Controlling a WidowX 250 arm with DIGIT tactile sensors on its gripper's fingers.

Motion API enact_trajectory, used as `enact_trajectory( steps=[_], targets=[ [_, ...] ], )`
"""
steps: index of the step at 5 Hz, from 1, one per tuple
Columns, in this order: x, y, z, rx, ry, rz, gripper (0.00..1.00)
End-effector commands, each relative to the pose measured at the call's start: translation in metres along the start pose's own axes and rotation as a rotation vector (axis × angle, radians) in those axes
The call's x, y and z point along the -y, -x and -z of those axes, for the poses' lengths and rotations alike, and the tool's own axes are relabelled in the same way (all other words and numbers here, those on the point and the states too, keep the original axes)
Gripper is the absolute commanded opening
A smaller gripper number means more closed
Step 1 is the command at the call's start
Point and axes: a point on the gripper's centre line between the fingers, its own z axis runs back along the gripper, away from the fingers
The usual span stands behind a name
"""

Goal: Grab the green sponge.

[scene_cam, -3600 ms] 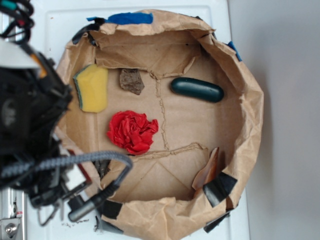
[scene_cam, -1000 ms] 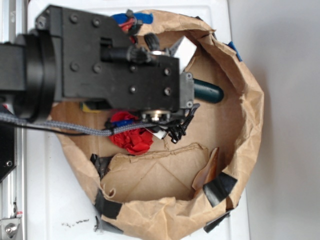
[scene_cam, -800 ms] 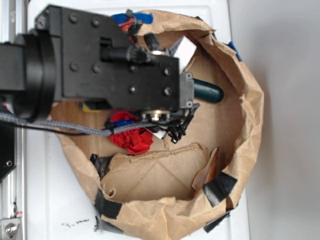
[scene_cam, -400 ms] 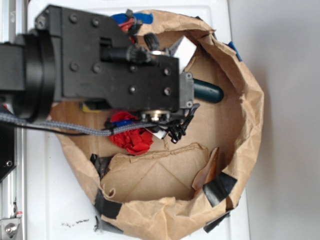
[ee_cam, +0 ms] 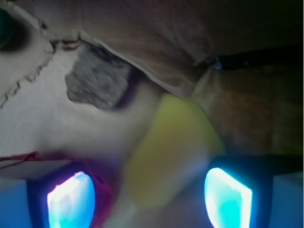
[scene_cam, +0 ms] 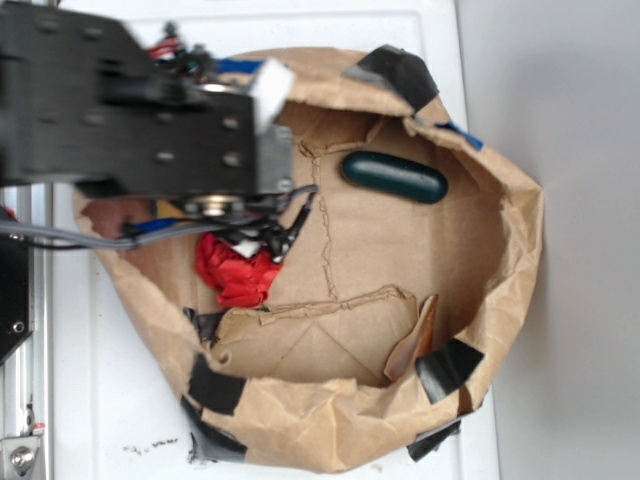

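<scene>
bag (scene_cam: 500, 260) on table (scene_cam: 120, 400) | capsule (scene_cam: 393, 177) in bag, far right | cloth (scene_cam: 232, 272) left of it | sponge (ee_cam: 168, 147) between fingers (ee_cam: 71, 197) — stone (ee_cam: 97, 83) just beyond it

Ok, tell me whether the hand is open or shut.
Open: in the wrist view the fingers stand apart, with the green sponge between them.

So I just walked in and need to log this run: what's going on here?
A robot arm is working inside a crumpled paper bag, going for the green sponge. The wrist view shows the sponge, blurred, between the hand's two fingers, which stand apart; whether they touch it cannot be told. A grey rock-like chunk lies just beyond. From above, the arm hides the sponge; a red cloth wad and a dark green capsule lie nearby.
</scene>
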Motion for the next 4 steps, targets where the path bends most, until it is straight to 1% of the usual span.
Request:
enact_trajectory(
  steps=[1,2,3,4],
  targets=[
    [-0.039,0.004,-0.009,0.018,0.036,-0.162,1.0],
    [-0.039,0.0,-0.008,0.04,0.032,-0.217,1.0],
    [-0.043,-0.008,-0.01,0.05,0.045,-0.296,1.0],
    [-0.049,-0.012,-0.013,0.109,0.074,-0.399,1.0]
  ],
)
